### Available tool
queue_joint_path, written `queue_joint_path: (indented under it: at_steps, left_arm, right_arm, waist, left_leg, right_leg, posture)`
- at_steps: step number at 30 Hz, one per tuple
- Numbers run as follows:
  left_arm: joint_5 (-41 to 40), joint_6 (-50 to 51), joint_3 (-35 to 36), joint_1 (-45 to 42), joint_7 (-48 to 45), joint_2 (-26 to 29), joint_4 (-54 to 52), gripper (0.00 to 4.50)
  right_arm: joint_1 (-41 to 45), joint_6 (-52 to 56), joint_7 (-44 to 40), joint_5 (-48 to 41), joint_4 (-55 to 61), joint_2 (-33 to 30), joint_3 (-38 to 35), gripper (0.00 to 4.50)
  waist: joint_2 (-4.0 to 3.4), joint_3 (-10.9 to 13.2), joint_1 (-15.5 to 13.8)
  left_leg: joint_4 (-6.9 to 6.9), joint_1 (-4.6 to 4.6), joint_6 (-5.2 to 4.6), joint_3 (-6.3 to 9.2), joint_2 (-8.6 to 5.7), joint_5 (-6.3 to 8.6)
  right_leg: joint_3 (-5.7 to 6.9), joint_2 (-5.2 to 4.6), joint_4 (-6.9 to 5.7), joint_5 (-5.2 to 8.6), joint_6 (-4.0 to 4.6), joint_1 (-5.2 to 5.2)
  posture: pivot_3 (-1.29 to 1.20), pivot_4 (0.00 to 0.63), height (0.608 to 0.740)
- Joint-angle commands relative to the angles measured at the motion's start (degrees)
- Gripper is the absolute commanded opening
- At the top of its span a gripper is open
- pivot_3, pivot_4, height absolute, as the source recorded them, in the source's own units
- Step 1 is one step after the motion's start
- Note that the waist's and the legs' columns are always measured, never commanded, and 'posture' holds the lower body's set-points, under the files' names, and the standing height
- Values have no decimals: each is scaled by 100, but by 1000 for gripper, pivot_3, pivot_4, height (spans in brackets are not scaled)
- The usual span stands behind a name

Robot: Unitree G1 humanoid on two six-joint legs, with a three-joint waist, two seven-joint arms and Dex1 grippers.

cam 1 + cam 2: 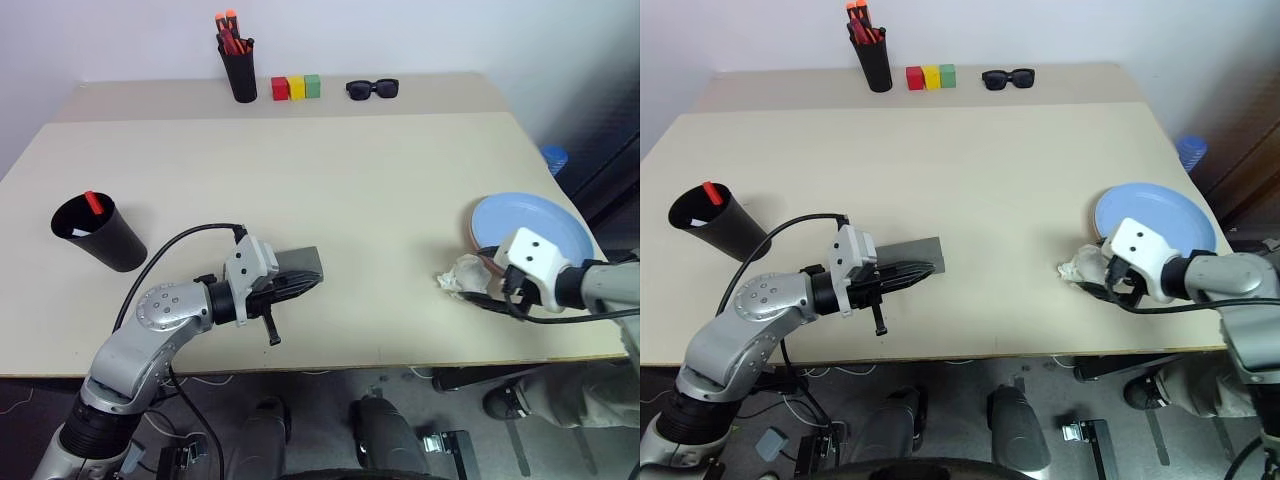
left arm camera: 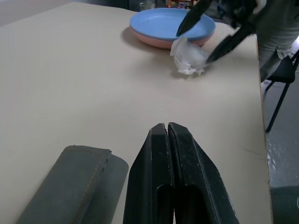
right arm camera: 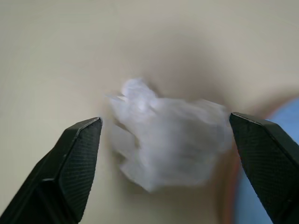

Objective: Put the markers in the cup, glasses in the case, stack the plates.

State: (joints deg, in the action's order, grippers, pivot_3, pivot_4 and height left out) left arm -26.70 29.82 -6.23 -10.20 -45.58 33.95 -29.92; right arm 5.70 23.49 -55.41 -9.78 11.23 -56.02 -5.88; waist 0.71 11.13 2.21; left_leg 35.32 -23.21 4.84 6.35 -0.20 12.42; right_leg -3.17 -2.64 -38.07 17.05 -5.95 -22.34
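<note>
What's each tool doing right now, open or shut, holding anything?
Left tool: shut, empty, beside the grey case.
Right tool: open, straddling the crumpled white tissue, not gripping it.

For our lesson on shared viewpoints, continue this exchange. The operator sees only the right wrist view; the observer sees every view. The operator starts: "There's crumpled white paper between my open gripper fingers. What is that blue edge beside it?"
Observer: It's a light blue plate, stacked on top of a pink plate.
Operator: Where is my other gripper?
Observer: The left gripper is shut, right beside the grey case near the table's front edge.
Operator: Is anything in the cup?
Observer: The black cup, far on the left, has a red-ended marker sticking out.
</note>
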Motion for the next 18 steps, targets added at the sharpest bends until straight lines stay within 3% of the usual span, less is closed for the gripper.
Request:
queue_joint_path:
  at_steps: [1,5,9,11,18]
  left_arm:
    - [-10,-86,-12,-80,39,-50,-225,0]
    - [-7,-70,-4,-77,75,-69,-244,0]
    - [-34,-45,19,-79,114,-74,-268,0]
    - [-94,-30,49,-80,138,-108,-290,0]
    - [-180,75,55,-76,228,-193,-343,0]
  right_arm:
    - [117,-300,172,222,-178,98,131,4456]
    - [144,-393,114,317,-243,67,263,3135]
    - [217,-436,108,347,-295,73,286,928]
    - [246,-468,75,338,-297,42,272,48]
    - [868,-122,-43,-116,-153,-143,-256,48]
  waist:
    - [0,0,-4]
    - [0,0,1]
    - [0,0,-3]
    - [0,0,-4]
    - [-1,1,26]
  left_leg:
    - [0,0,0,0,0,0]
    - [1,0,0,0,0,0]
    - [1,1,0,1,0,0]
    - [1,1,0,1,0,0]
    - [3,1,0,1,0,0]
  right_leg:
    - [0,0,0,0,0,1]
    - [0,0,0,0,0,0]
    - [0,0,0,0,0,1]
    - [0,0,0,0,0,2]
    - [0,0,-2,0,0,1]
  posture:
    - [0,150,740]
    - [0,150,740]
    - [0,150,740]
    - [0,150,740]
    - [0,150,740]
